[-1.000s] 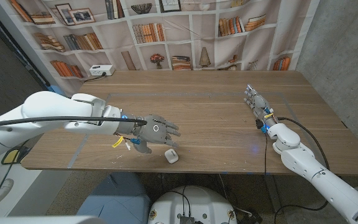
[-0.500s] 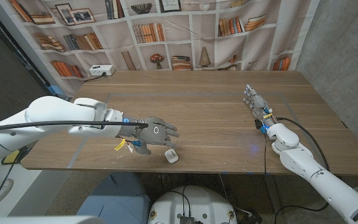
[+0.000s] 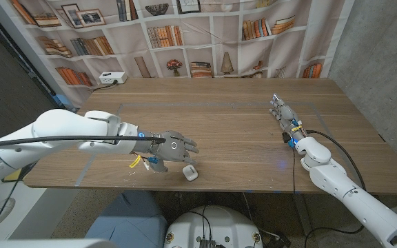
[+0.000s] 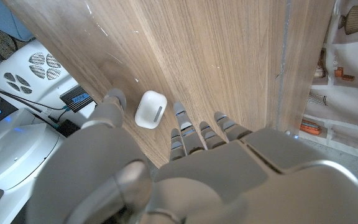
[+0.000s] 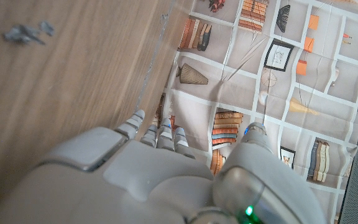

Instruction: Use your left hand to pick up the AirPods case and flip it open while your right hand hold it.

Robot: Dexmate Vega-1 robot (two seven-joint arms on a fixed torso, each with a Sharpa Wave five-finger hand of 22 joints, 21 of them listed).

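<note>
Left robot hand [image 3: 171, 147] over the near edge of the desk [image 3: 233, 131], back upward, fingers spread and a little bent, grasping nothing. Just beside it, toward the desk edge, the white AirPods case [image 3: 190, 173], lying closed on the wood, apart from the fingers. From the left wrist view, the same AirPods case [image 4: 150, 109] between the thumb and the other fingertips [image 4: 179, 111] of the left robot hand [image 4: 185, 168], not touched by them as far as visible. Some small yellow and blue wires at the wrist of this arm.

Further right and further back, right robot hand [image 3: 282, 112] above the desk, well apart from the case, fingers stretched away from the robot and loosely apart, released, nothing in it. Seen from its own wrist view, right robot hand [image 5: 154, 171] with fingertips above bare wood.

Farthest, behind the desk, a backdrop printed with bookshelves [image 3: 185, 34], and a white power strip [image 3: 112, 78] near the far left corner.
</note>
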